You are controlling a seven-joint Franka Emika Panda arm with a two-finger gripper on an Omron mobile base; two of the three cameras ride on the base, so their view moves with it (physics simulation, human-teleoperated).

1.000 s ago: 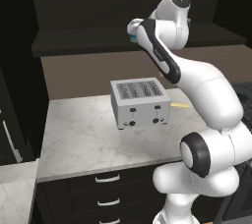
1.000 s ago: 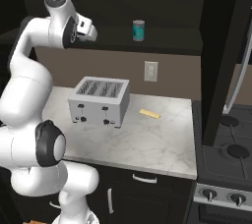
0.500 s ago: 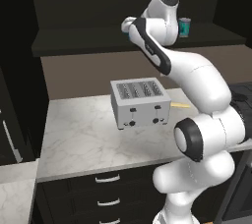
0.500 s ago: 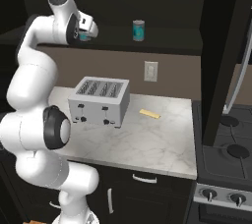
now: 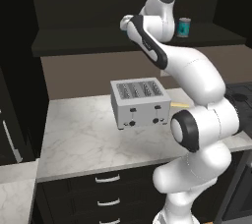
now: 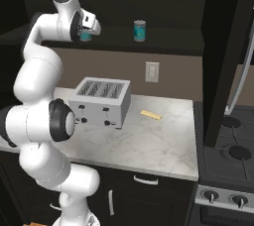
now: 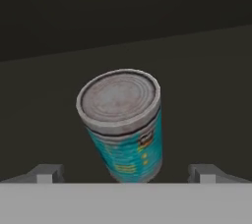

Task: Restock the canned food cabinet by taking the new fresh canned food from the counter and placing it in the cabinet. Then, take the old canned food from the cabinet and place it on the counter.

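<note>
Up at the cabinet (image 6: 163,46), we are seeing our gripper (image 7: 125,171) hanging with its jaws spread wide, holding nothing. Between the two fingertips (image 7: 47,173) a teal-labelled can (image 7: 123,125) is standing upright on the dark shelf board, its grey ridged lid facing us; whether the tips are touching it we cannot tell. From the right base view, this can (image 6: 85,35) is sitting just behind the hand, and a second teal can (image 6: 140,30) is standing further right on the same shelf. Below, on the marbled counter (image 6: 154,145), a silver four-slot toaster (image 6: 101,102) is resting, with a small yellow strip (image 6: 151,115) lying beside it.
</note>
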